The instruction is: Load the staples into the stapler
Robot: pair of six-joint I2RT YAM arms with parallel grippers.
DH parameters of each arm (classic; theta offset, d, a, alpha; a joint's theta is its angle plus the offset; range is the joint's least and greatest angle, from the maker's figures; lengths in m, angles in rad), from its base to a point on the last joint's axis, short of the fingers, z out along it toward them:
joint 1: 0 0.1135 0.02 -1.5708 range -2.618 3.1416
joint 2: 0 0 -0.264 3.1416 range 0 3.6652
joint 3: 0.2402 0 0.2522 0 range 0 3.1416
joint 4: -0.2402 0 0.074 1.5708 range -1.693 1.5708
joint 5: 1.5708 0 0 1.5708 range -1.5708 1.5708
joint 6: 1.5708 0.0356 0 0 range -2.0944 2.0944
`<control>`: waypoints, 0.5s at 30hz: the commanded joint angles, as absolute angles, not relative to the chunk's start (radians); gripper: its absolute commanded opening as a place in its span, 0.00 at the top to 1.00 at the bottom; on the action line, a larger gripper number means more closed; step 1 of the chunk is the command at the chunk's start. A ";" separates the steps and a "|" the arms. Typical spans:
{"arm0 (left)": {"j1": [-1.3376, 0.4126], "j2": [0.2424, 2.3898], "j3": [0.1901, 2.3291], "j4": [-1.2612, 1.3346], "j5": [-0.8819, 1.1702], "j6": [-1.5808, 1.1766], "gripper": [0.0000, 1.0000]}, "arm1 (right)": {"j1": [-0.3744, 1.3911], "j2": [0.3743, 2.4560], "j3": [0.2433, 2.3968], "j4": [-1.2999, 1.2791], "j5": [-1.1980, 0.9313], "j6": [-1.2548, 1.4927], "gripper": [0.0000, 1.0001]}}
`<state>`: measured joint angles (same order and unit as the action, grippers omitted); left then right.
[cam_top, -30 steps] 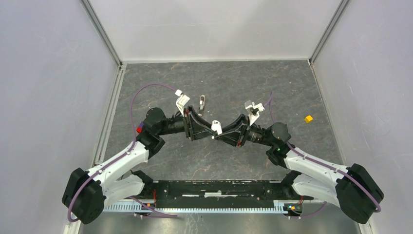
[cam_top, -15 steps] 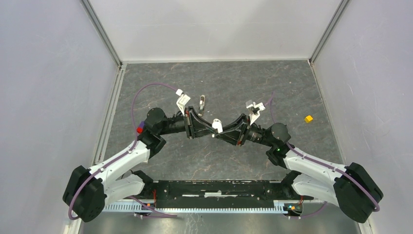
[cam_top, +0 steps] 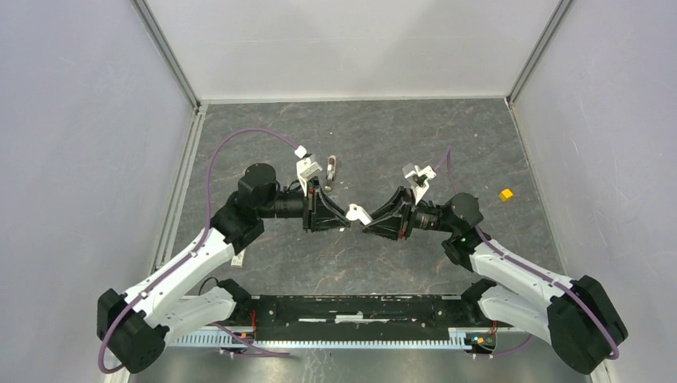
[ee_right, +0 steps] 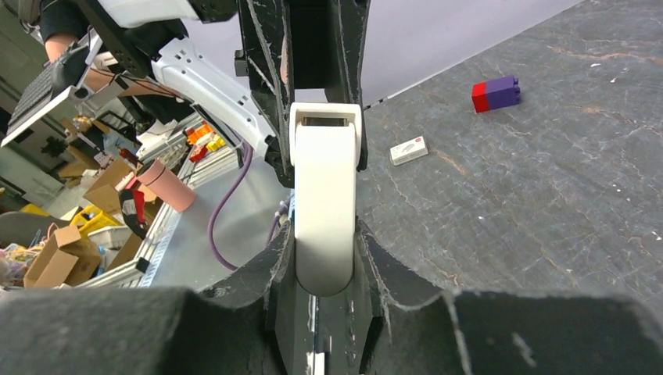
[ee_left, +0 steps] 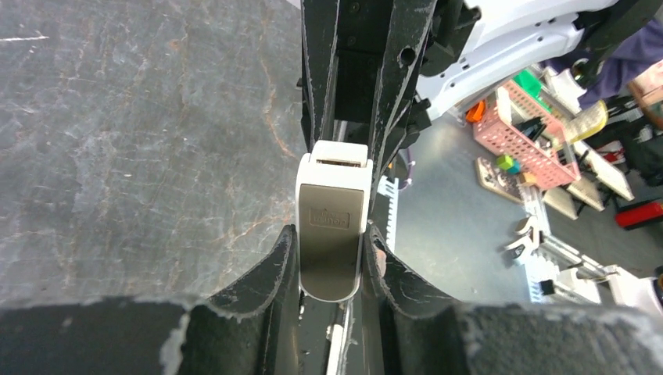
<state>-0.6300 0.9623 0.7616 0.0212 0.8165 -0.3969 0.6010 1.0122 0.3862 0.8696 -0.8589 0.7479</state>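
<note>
Right now my left gripper (ee_left: 330, 238) is closed tight on one end of the stapler (ee_left: 331, 195), its two fingers pressed against the stapler's sides. My right gripper (ee_right: 326, 234) has its fingers clamped on the other end in the same way, so the stapler hangs between the two, clear of the table (cam_top: 263, 136) near its middle.

From the left wrist I see the stapler's grey-beige top, with a small raised rectangular mark that I cannot read. From the right wrist I see only its plain white underside. Each end of it runs in between the opposite gripper's fingers and is hidden there, so I cannot tell whether it is open at the hinge.

Both arms have their elbows out to the sides and their forearms turned inward, roughly level, with the grippers facing each other nose to nose.

The white box (ee_right: 409, 150) of staples lies flat on the table, well apart from the stapler. It has red print at one end, too small to read. Farther off stands a red and purple block (ee_right: 496, 94).

From above, a slim grey piece (cam_top: 331, 167) lies just beyond the left gripper; I cannot tell what it is. A yellow cube (cam_top: 505, 194) sits off to the right, near the right arm's elbow.
</note>
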 commanded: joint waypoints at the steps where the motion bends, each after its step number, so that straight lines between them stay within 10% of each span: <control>1: -0.610 0.956 0.864 -0.195 0.824 -0.187 0.98 | 0.514 0.959 0.447 0.765 -0.946 0.660 0.89; 15: -0.610 1.073 0.979 -0.477 0.855 0.100 0.98 | 0.443 0.973 0.595 0.393 -1.024 0.391 0.79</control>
